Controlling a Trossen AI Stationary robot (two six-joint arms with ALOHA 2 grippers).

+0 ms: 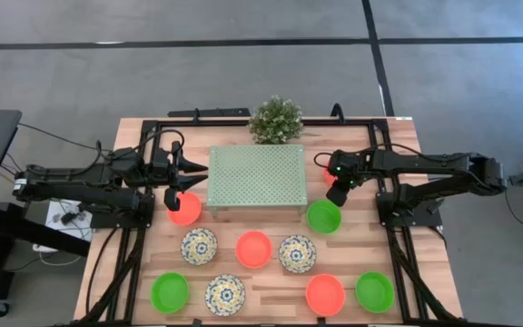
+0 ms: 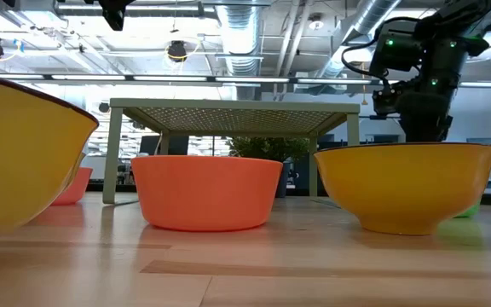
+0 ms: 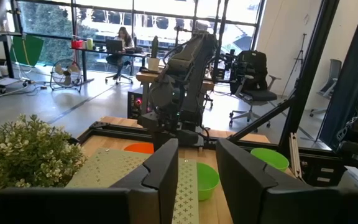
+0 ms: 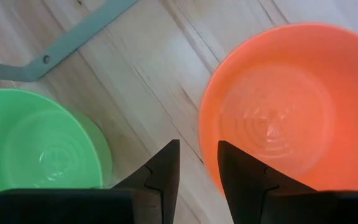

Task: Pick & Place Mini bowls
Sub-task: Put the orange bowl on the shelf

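Several mini bowls sit upright on the wooden table: orange ones, green ones and patterned ones. My right gripper is open and points steeply down beside the platform's right end. It hangs between a green bowl and an orange bowl, over the orange bowl's rim, touching neither. My left gripper is open and level at the platform's left end, with nothing between its fingers.
The pale green perforated platform stands on legs at the table's middle back. A small bushy plant sits behind it. Black frame rails run along the table's left and right sides. A person sits at a desk in the room beyond.
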